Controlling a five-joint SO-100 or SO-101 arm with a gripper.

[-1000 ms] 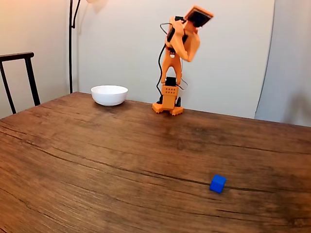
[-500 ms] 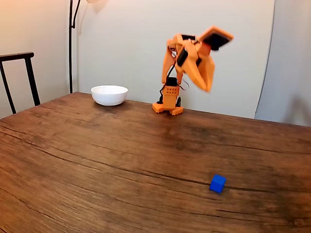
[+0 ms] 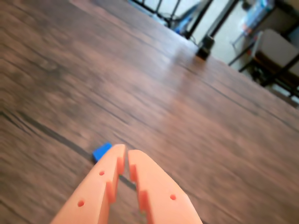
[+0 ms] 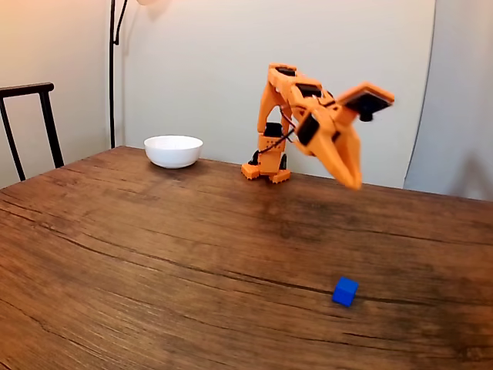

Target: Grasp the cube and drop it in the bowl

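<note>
The fingers (image 3: 125, 154) hang above the table (image 4: 154, 239), fully closed, holding nothing. The cube (image 4: 345, 291) lies below them – well apart from the bowl (image 4: 173, 150) (far edge).

Wrist view: the gripper (image 3: 125, 156) hides part of the cube (image 3: 101, 151); table (image 3: 196, 116) blurred throughout.

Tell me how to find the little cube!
Look at the big brown wooden table in the fixed view. Go to its near right part, far from the white bowl at the back. The cube sits alone there, small and bright blue.
</note>
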